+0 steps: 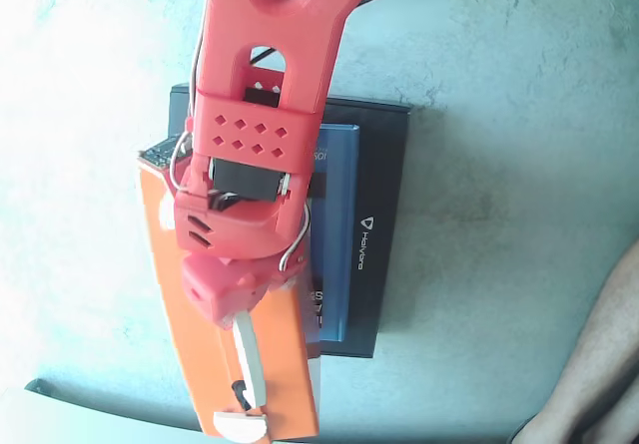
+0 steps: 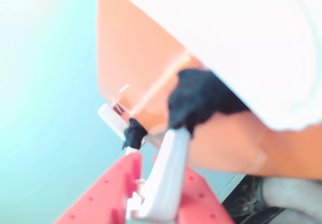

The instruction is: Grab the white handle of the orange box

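Gripper [image 1: 243, 392] jaws narrow, just above white handle [image 1: 241, 425] of orange box [image 1: 205, 334]; recommend centring handle between fingertips before clamping.

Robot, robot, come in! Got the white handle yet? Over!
Gripper over orange box, at its white handle. Grasp unclear. Nothing blocking. Over.

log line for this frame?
arm over orange box | gripper at white handle, box's near end | closure unclear | box beside blue book | handle not visibly clamped
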Action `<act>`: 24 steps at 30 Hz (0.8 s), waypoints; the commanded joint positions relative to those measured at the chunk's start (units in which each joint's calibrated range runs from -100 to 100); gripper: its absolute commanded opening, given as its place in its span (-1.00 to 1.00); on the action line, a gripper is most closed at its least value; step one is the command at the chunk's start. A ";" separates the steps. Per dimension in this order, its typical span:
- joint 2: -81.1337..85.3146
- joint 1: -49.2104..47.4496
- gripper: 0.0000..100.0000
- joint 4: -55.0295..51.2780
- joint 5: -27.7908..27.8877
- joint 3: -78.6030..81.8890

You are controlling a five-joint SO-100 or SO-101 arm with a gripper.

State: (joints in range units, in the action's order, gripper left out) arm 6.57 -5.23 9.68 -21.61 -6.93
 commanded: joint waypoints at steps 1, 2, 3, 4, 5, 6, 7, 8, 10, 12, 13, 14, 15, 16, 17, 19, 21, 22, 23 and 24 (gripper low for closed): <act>1.91 2.64 -0.97 -10.78 8.84 1.57; 2.92 2.64 -0.97 -13.40 10.14 1.75; 3.85 2.64 -0.97 -15.77 11.40 1.84; 5.11 2.56 -0.97 -18.31 12.34 2.46; 5.95 2.56 -0.97 -21.10 12.97 2.99; 6.88 2.56 -0.97 -23.64 13.33 3.43; 8.06 2.56 -0.97 -26.51 13.49 3.96; 9.16 2.56 -0.97 -28.63 13.54 4.58; 11.69 2.64 -0.97 -31.84 13.54 6.89; 14.14 2.64 -0.97 -32.27 13.54 10.52; 15.15 2.64 -0.97 -32.18 13.54 12.29; 16.33 2.64 -0.97 -32.18 13.28 14.15; 17.43 2.33 -0.97 -32.18 13.17 15.84; 18.35 1.94 -0.97 -32.18 13.12 17.43; 18.78 1.63 -0.97 -32.18 13.07 18.94; 20.04 -0.23 -0.97 -32.60 13.02 22.13; 21.39 -1.47 -0.97 -32.52 12.65 26.82; 22.07 -1.86 -0.97 -32.27 11.92 29.22; 22.91 -2.01 -0.97 -32.27 11.29 31.52; 24.01 -2.01 -0.97 -32.27 10.72 34.27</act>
State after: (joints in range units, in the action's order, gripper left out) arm 31.35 -6.24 -19.02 -9.59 8.01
